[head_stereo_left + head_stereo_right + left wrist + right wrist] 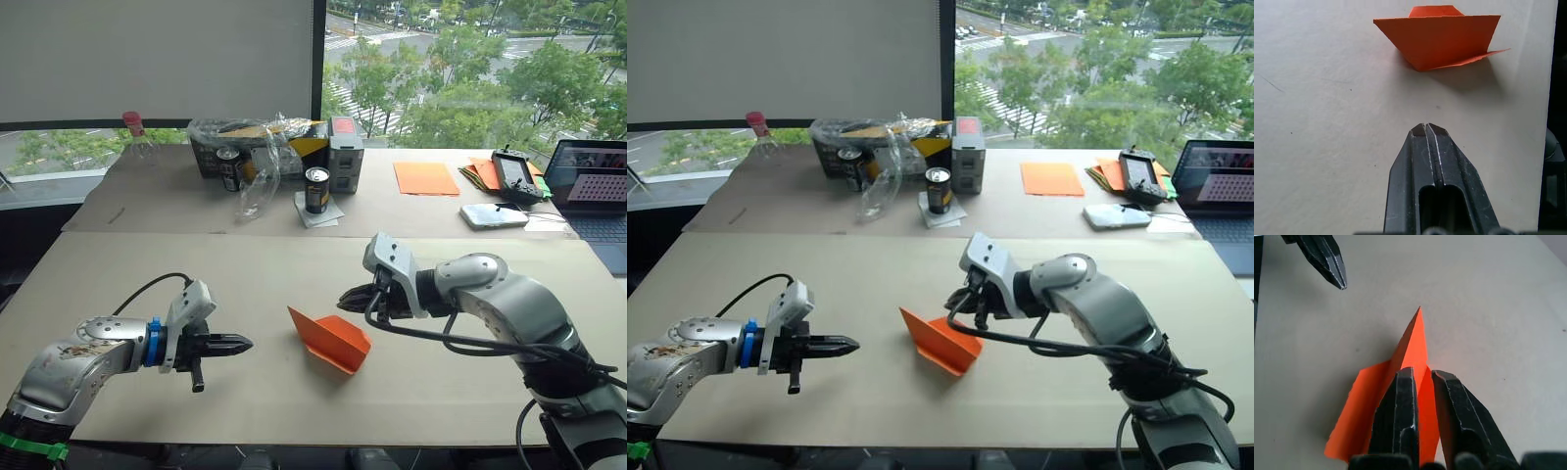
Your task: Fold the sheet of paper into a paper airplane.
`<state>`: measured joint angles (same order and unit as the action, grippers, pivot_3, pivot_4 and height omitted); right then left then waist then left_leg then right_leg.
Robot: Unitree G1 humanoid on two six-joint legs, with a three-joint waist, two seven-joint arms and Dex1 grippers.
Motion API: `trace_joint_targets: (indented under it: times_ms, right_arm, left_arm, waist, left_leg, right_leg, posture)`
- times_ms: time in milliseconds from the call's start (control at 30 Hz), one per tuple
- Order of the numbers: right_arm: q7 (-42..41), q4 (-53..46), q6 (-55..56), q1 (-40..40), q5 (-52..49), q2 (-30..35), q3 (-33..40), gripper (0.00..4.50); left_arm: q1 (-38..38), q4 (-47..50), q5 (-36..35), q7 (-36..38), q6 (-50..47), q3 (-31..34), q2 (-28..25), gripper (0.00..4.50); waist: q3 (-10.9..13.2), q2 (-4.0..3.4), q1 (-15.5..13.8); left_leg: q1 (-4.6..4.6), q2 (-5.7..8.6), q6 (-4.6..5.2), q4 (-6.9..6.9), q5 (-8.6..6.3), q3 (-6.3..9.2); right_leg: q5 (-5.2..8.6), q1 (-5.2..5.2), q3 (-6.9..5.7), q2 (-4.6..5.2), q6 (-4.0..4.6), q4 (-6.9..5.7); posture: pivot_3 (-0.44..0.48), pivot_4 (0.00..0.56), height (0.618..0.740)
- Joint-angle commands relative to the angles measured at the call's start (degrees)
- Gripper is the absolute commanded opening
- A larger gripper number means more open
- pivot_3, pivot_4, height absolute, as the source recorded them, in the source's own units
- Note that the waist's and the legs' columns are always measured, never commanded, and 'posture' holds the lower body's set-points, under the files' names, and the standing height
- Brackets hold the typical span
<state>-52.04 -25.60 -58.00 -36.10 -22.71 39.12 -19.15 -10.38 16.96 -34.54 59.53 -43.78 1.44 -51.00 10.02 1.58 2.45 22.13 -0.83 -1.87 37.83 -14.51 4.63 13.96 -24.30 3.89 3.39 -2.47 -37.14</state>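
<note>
The sheet of paper [330,339] is bright orange and folded into a pointed, layered wedge. It lies on the near table between my two arms, with one flap standing up. My right gripper [345,295] hovers just over its far right edge. In the right wrist view its fingers [1399,406] stand a little apart, either side of the raised ridge of the paper [1413,350], so it is open. My left gripper [241,343] is shut and empty. It points at the paper from the left, a short gap away [1425,126].
On the far table stand two cans [316,189], a box with a clear plastic bag [260,147] and a bottle [134,132]. Further right are a flat orange sheet [426,178], a paper stack [477,172], a controller [514,174], a phone [493,215] and a laptop [598,186].
</note>
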Motion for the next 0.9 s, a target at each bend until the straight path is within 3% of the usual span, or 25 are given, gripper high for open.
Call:
trace_joint_targets:
  times_ms: [33,133,467,567,733,767,800,900]
  right_arm:
    - [4.13,-3.5,-5.04,-0.08,-0.56,-2.27,-0.57,2.3]
    - [7.42,-3.05,-9.74,-0.83,-1.73,-5.61,0.14,3.32]
    - [12.54,-1.35,-11.97,0.43,-0.19,-6.4,-3.16,3.32]
    - [13.61,-1.2,-12.87,1.22,-0.94,-7.4,-2.34,2.54]
    - [14.03,-1.11,-11.28,1.72,0.03,-5.92,-3.08,0.75]
    - [14.07,-0.78,-10.85,1.8,0.18,-5.66,-2.73,0.59]
    - [14.07,-0.52,-10.54,1.85,0.25,-5.45,-2.47,0.07]
    - [13.81,1.59,-11.18,0.83,-1.53,-6.18,2.45,0.02]
  left_arm:
    - [-1.3,0.4,-0.27,0.02,1.89,1.29,0.98,0.0]
    - [-1.61,0.27,0.25,0.04,2.89,1.44,1.37,0.0]
    - [-2.27,-0.79,2.95,0.79,4.27,-0.37,0.95,0.0]
    - [-2.89,-1.14,3.28,0.98,4.36,-0.63,1.42,0.0]
    - [-3.87,-1.5,2.57,1.47,4.4,-0.71,2.09,0.0]
    - [-4.31,-1.67,2.38,1.43,4.39,-0.59,2.45,0.0]
    - [-4.64,-1.78,2.31,1.4,4.38,-0.53,2.72,0.0]
    - [-5.58,-1.97,0.91,1.54,3.4,0.48,3.54,0.0]
  waist:
    - [0.0,0.0,0.12]
    - [0.0,0.0,0.24]
    - [0.0,0.0,0.01]
    - [0.0,0.0,0.06]
    - [0.0,0.0,0.05]
    - [0.0,0.0,0.03]
    - [0.0,0.0,0.04]
    - [0.0,0.01,0.04]
  left_leg:
    - [-0.01,0.0,0.0,0.01,0.0,0.0]
    - [-0.05,-0.03,0.0,0.02,0.0,-0.01]
    - [-0.04,-0.01,0.0,0.02,0.0,0.0]
    - [-0.05,-0.02,0.01,0.02,0.0,0.0]
    - [-0.03,0.0,0.0,0.02,0.0,-0.01]
    - [-0.03,-0.01,0.0,0.02,0.0,-0.01]
    - [-0.04,-0.01,0.0,0.02,0.0,-0.01]
    - [-0.04,-0.01,0.01,0.02,0.01,0.0]
  right_leg:
    - [-0.01,0.0,0.0,0.0,-0.01,0.0]
    - [-0.04,0.0,0.02,-0.03,0.01,-0.04]
    - [-0.04,0.01,0.01,-0.02,0.01,-0.04]
    - [-0.04,0.01,0.01,-0.03,0.01,-0.05]
    - [-0.04,0.0,0.02,-0.02,0.0,-0.04]
    - [-0.04,0.0,0.02,-0.02,0.01,-0.04]
    - [-0.04,0.0,0.02,-0.02,0.0,-0.04]
    - [-0.04,0.01,0.01,-0.03,0.0,-0.06]
  posture:
    - [0.0,0.15,0.73]
    - [0.0,0.15,0.73]
    - [0.0,0.15,0.73]
    - [0.0,0.15,0.73]
    - [0.0,0.15,0.73]
    - [0.0,0.15,0.73]
    - [0.0,0.15,0.73]
    - [0.0,0.15,0.73]
